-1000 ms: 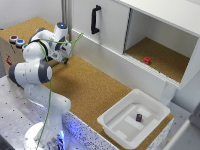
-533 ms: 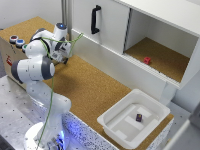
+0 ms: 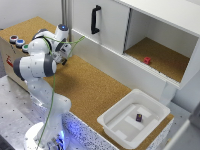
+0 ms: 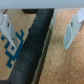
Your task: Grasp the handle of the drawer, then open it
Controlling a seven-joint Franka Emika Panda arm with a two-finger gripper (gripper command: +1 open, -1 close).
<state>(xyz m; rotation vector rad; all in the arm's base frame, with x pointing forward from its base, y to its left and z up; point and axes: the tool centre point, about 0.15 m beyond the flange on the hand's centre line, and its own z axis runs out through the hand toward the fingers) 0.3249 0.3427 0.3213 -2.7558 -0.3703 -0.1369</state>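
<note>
The black bar handle (image 3: 95, 19) stands upright on the white flat drawer front (image 3: 111, 27) at the back of the exterior view. My gripper (image 3: 64, 54) is well short of it, low over the cork table (image 3: 95, 90) towards the exterior view's left, and touches nothing. In the wrist view the gripper (image 4: 40, 30) is open and empty, with both white fingers (image 4: 72, 32) spread wide above cork and a dark band (image 4: 35, 47). The handle and drawer do not show in the wrist view.
A cork-floored white compartment (image 3: 185, 45) with a small red cube (image 3: 147, 60) lies to the right of the drawer. A white plastic tub (image 3: 155, 107) holding a small dark block (image 3: 139, 117) sits at the front right. A box with coloured buttons (image 3: 16, 41) stands beside my arm.
The arm has shifted only slightly, with the hand a little lower. The gripper stays open and empty.
</note>
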